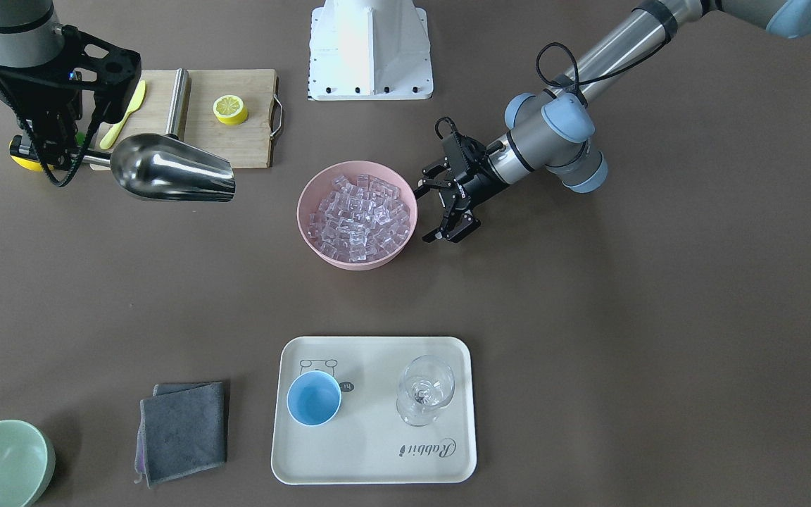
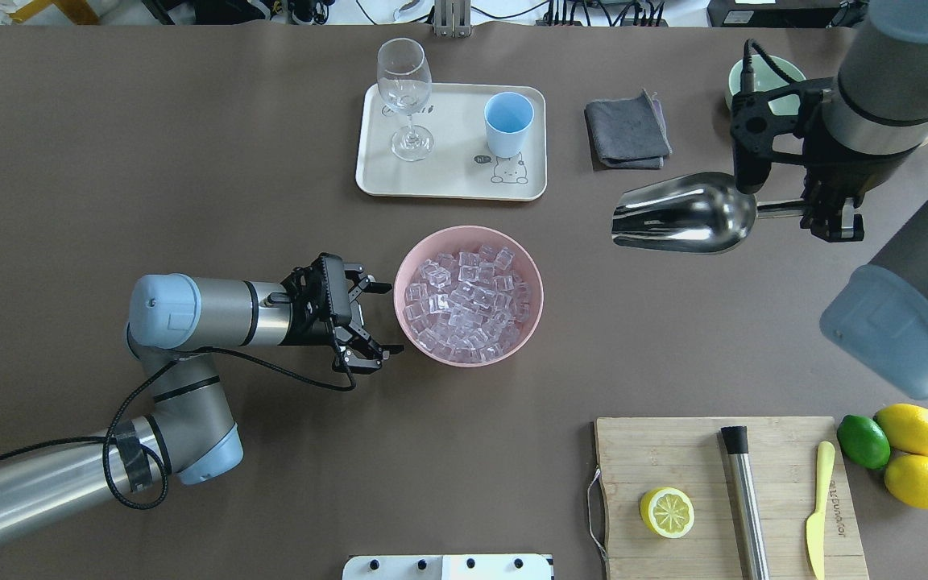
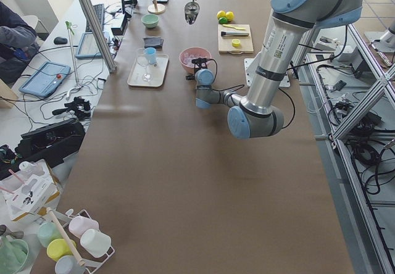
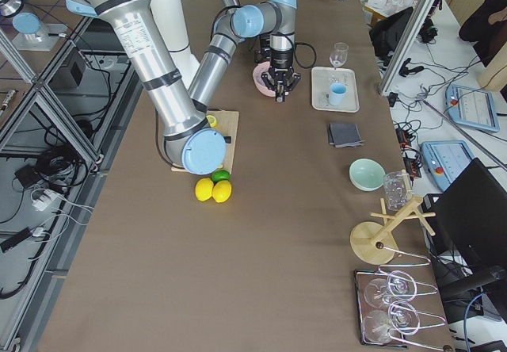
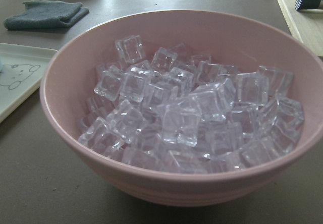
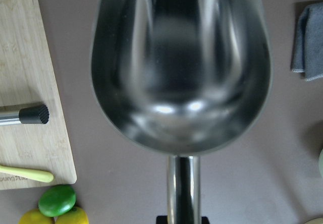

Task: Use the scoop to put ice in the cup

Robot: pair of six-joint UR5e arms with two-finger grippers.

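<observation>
The ice (image 2: pixel 468 302) fills a pink bowl (image 2: pixel 472 360) at the table's middle, and it is close up in the left wrist view (image 5: pixel 186 113). My left gripper (image 2: pixel 391 318) is open and empty, level with the bowl's left side, its fingers just short of the rim. My right gripper (image 2: pixel 830 213) is shut on the handle of the steel scoop (image 2: pixel 685 213). The scoop is empty and held above the table, right of the bowl, with its trough (image 6: pixel 181 67) facing up. The light-blue cup (image 2: pixel 508 121) stands upright and empty on a cream tray (image 2: pixel 448 181) beyond the bowl.
A clear stemmed glass (image 2: pixel 403 80) shares the tray. A grey cloth (image 2: pixel 627 129) and a pale green bowl (image 2: pixel 758 76) lie at the far right. A cutting board (image 2: pixel 673 459) holds a lemon half (image 2: pixel 666 512), a steel rod (image 2: pixel 746 499) and a yellow knife; lemons and a lime (image 2: pixel 915 455) lie beside it.
</observation>
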